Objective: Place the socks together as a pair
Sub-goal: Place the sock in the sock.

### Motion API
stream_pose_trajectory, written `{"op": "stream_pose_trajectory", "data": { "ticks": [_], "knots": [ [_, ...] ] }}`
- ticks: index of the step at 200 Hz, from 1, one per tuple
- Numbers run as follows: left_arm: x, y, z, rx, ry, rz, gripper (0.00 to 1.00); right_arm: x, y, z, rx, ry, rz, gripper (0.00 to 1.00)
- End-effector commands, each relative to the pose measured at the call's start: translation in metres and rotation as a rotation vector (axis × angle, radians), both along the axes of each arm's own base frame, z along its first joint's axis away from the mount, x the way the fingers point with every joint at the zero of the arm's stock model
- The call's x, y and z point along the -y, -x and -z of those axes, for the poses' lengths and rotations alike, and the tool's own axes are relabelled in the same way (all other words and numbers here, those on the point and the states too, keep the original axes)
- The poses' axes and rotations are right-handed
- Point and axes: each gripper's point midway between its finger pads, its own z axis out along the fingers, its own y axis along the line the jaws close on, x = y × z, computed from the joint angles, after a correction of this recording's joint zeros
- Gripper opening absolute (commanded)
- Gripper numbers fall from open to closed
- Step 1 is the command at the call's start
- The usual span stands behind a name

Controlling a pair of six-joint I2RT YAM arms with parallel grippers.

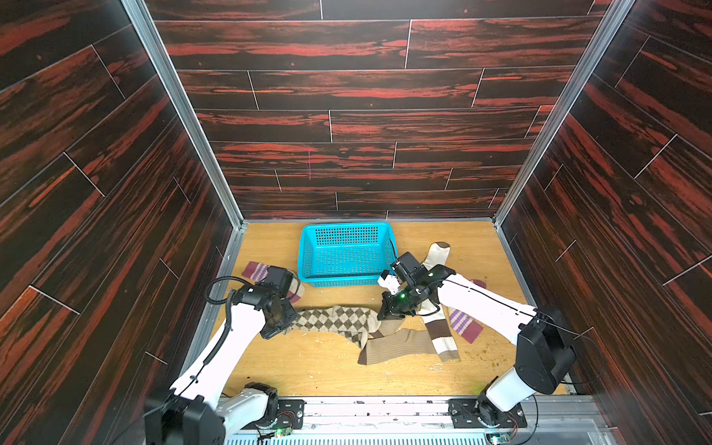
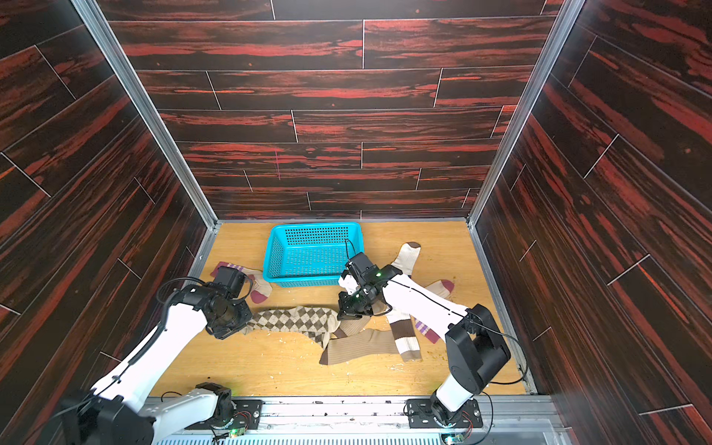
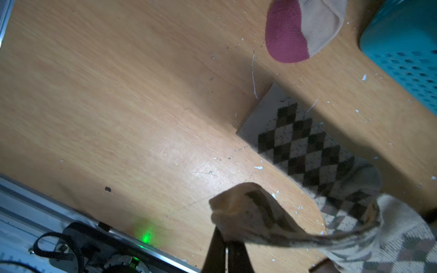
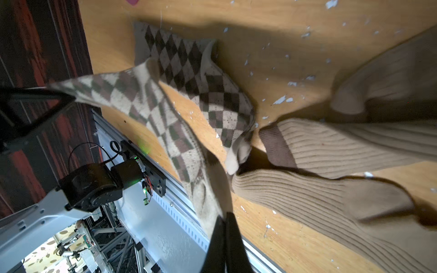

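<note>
**Both top views:** the blue basket (image 1: 346,225) sits mid far edge of the table (image 1: 308,370).
- The argyle socks (image 1: 331,319) lie overlapped across the table's middle, between the arms.
- The left gripper (image 1: 286,329) is at their left end and the right gripper (image 1: 386,316) at their right end. The fingertips are mostly hidden under the wrists, so the jaws can't be judged from here.
- The ribbed tan socks (image 1: 397,346) touch the argyle ones on the right, toward the near edge.
- The brown-banded sock (image 1: 439,335) lies across the ribbed ones and runs toward the far-right corner, passing under the right arm.
- The purple-striped sock (image 1: 257,271) is by the left edge, beside the basket.
- The second purple-striped sock (image 1: 465,326) is toward the right edge, just beside the banded one.

**Left wrist:** the left gripper (image 3: 225,243) has its fingers pressed together, pinching the bunched end of the lifted argyle sock (image 3: 248,212), which is clear of the wood.
- The flat argyle sock (image 3: 295,139) lies on the table beyond it, cuff end free.
- A maroon toe and a corner of the basket show nearby.

**Right wrist:** the right gripper (image 4: 224,219) is closed tight on the other end of the lifted argyle sock.
- The fabric hangs stretched in the air across to the left gripper, above the flat argyle sock.
- The two ribbed tan socks overlap here. The brown cuff of one touches the end of the flat argyle sock.
</note>
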Motion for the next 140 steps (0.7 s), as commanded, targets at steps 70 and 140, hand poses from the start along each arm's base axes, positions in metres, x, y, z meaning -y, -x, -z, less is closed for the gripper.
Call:
{"op": "stream_pose_trajectory", "data": {
  "ticks": [70,140],
  "knots": [
    [0.005,-0.050,0.027,-0.106,-0.007,0.177,0.00,-0.014,0.016,0.017,-0.067,0.041,-0.006,0.00],
    [-0.002,-0.034,0.071,-0.237,-0.020,0.170,0.39,-0.017,0.018,0.026,-0.072,0.059,-0.002,0.02]
  ]
}}
